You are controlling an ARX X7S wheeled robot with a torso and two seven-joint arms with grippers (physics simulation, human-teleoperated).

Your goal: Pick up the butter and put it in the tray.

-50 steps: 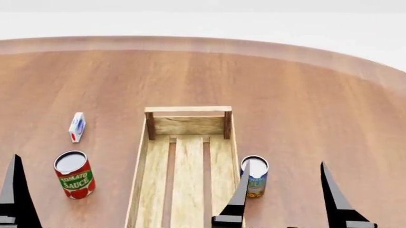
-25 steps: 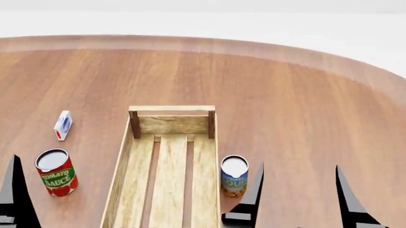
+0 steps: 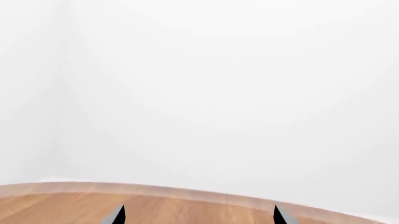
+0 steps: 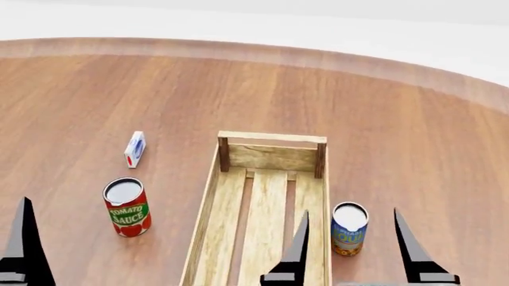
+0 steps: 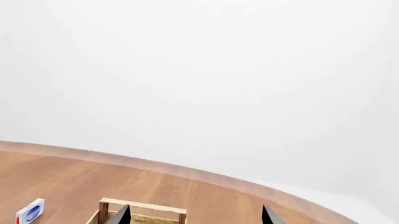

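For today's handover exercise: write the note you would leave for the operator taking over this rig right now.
Left gripper: open, empty, low at the table's near edge.
Right gripper: open, empty, in front of the blue-labelled can.
Tray: centre of the table, nothing in it.
Butter: on the table left of the tray, behind the tomato sauce can.
Done: nothing.
Left: grasp the butter, put it in the tray.

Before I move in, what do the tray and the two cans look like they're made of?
The tray looks like pale unfinished wood: visible grain, separate slats, darker corner posts. The tomato sauce can and the blue-labelled can look like metal with glossy printed paper labels, judging by their flat silvery tops; as renders, that is only how they look. The table shows a smooth, reddish wood-grain finish.
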